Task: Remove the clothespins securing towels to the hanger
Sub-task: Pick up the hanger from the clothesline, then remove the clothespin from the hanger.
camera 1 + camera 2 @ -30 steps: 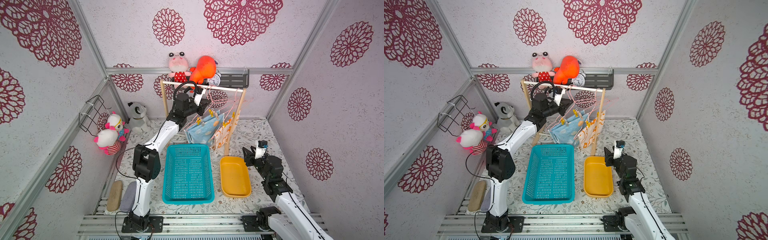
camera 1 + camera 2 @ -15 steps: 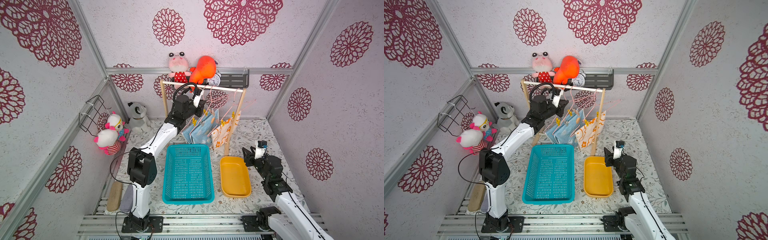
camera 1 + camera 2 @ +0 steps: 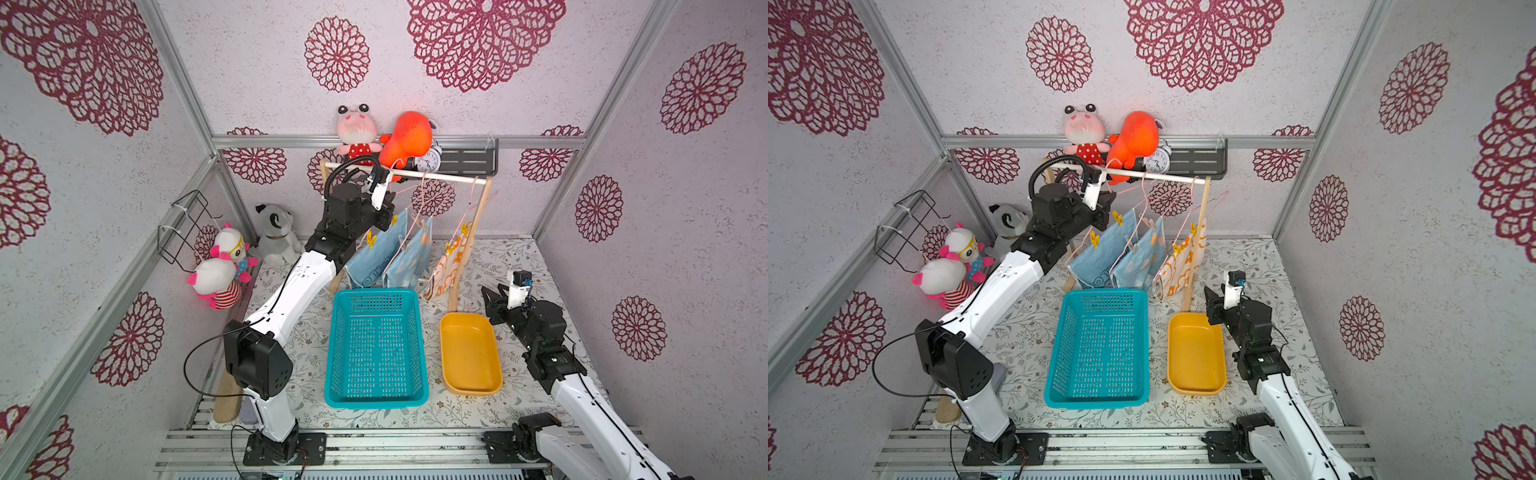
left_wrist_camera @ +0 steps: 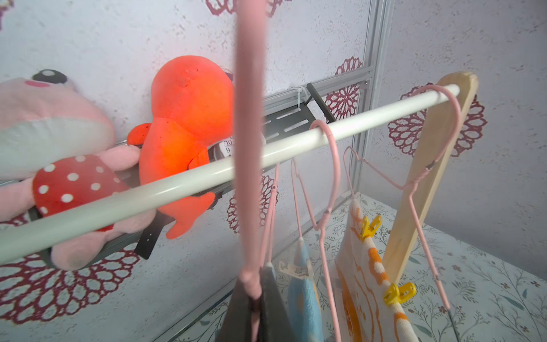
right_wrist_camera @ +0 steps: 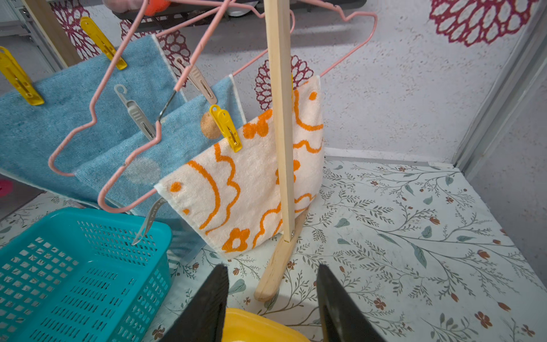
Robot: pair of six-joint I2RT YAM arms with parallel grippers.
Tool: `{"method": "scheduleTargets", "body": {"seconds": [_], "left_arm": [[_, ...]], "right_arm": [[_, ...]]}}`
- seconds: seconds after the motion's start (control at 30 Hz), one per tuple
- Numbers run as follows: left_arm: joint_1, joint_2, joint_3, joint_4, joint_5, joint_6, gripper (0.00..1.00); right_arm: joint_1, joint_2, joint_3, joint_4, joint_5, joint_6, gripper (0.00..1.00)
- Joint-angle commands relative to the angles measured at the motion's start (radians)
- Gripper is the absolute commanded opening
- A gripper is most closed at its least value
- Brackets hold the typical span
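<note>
Left end effector [image 3: 390, 204] at pink hanger [image 3: 402, 192]; towels [image 3: 399, 262] hanging.

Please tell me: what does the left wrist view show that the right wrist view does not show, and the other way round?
Only the left wrist view: the white rail with a hanger hook over it, and the left fingers shut on a pink hanger.
Only the right wrist view: the teal basket, the yellow tray at its edge, the stand's foot, and the right fingers, open and empty.
Both: the white towel with orange print, a yellow clothespin on it, the wooden post, and a light blue towel.
</note>
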Motion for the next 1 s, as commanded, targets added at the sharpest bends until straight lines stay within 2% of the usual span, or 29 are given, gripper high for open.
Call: {"method": "scheduleTargets", "body": {"seconds": [0.0,0.13,0.33,0.5,0.57,0.67,0.77,0.97], "left_arm": [[0.024,-0.075,0.000,-0.101,0.008,0.021,0.00],[0.060,-0.144,0.006,-0.225,0.012,0.015,0.00],[0.139,-0.250,0.009,-0.367,0.093,-0.022,0.00],[0.229,-0.270,0.144,-0.603,0.201,-0.060,0.00],[0.254,-0.293,0.149,-0.658,0.246,-0.077,0.00],[0.263,-0.346,0.104,-0.710,0.293,-0.077,0.00],[0.268,-0.397,0.019,-0.731,0.387,-0.072,0.00],[0.269,-0.442,-0.112,-0.765,0.519,-0.051,0.00]], "right_arm": [[0.019,0.015,0.061,-0.003,-0.039,-0.031,0.50],[0.050,0.056,0.111,-0.021,-0.064,-0.061,0.50],[0.137,0.127,0.219,-0.078,-0.086,-0.126,0.50],[0.228,0.190,0.351,-0.186,-0.088,-0.221,0.50],[0.258,0.206,0.382,-0.198,-0.089,-0.246,0.50],[0.293,0.239,0.424,-0.207,-0.112,-0.266,0.50],[0.338,0.275,0.467,-0.217,-0.140,-0.290,0.50],[0.466,0.339,0.591,-0.340,-0.145,-0.391,0.50]]}}
